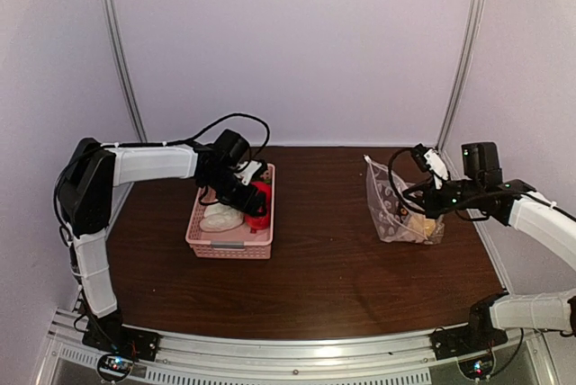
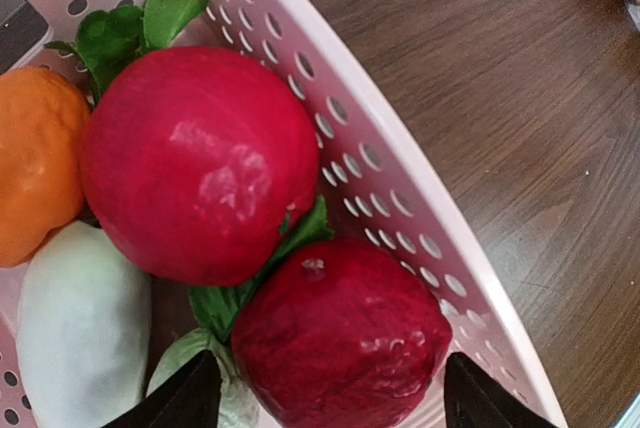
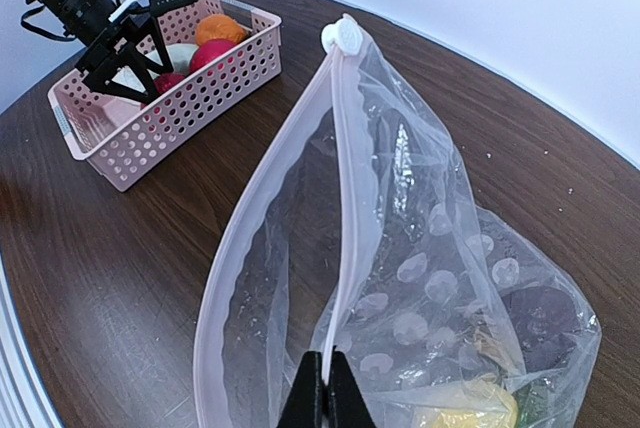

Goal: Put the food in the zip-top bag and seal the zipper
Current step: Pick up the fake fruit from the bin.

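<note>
The pink basket point(image 1: 225, 246) holds an orange piece point(image 2: 35, 173), a big red piece point(image 2: 195, 163), a darker red piece point(image 2: 340, 338) and a whitish-and-green piece point(image 2: 80, 328). My left gripper point(image 2: 330, 406) is open inside the basket, one finger on each side of the darker red piece. The transparent zip-top bag point(image 3: 450, 278) stands at the right with its mouth gaping open and a yellow piece point(image 3: 470, 410) at the bottom. My right gripper point(image 3: 325, 388) is shut on the zipper point(image 3: 345, 198) strip of the far mouth edge. A white slider point(image 3: 345, 36) sits at the strip's end.
The basket also shows in the right wrist view point(image 3: 130, 143), with my left gripper point(image 3: 130, 43) over it. In the top view the bag point(image 1: 391, 210) stands about a basket's length right of the basket, with bare brown table point(image 1: 315, 259) between. White walls close in the table.
</note>
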### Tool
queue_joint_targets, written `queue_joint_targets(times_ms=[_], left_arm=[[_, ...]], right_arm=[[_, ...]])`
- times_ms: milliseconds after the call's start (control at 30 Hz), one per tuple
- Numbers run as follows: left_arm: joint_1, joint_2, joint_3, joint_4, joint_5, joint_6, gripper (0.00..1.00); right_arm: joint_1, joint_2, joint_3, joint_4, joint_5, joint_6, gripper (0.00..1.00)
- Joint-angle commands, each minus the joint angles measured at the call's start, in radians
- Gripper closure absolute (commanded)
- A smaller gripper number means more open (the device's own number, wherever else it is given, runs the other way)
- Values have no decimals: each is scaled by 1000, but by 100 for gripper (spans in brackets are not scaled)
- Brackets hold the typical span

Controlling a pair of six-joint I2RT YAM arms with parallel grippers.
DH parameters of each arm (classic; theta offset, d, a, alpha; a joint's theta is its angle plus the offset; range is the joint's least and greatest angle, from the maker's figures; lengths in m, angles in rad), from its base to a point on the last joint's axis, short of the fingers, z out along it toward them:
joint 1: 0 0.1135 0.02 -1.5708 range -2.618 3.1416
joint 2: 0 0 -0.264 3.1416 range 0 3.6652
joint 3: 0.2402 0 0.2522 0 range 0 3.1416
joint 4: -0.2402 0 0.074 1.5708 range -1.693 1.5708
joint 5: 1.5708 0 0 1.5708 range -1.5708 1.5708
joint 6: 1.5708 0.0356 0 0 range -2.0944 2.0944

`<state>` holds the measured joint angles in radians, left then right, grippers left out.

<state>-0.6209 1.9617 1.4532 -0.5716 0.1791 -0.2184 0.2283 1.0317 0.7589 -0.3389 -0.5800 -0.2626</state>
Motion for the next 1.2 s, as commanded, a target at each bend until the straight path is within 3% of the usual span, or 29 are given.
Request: queue_joint_targets(times_ms=[0,167,300,400,567,867,1000,1167], left_arm=[[8,22,3,-5,-15,29,22],[7,49,14,7,36,40,22],[7,51,2,11,-5,52,25],[6,33,3,7,-25,26,37],[1,-133,-120,106,-5,-5,47],[-12,-439,-227,86,-54,-36,49],[-63,-578,-317,232,-31,-145,49],[-239,-631,-348,479,-35,-229,49]], right_arm=[[-9,-21,-16,25,-23,21,100],[-9,-12,-12,30,-30,32,100],[-9,19,-3,27,-63,45,100],[-13,62,3,7,-61,32,100],[-37,17,-35,39,-40,29,100],[-52,-186,-76,70,4,54,100],[-59,-189,-62,66,5,58,100],[-58,-154,-47,70,-83,89,100]])
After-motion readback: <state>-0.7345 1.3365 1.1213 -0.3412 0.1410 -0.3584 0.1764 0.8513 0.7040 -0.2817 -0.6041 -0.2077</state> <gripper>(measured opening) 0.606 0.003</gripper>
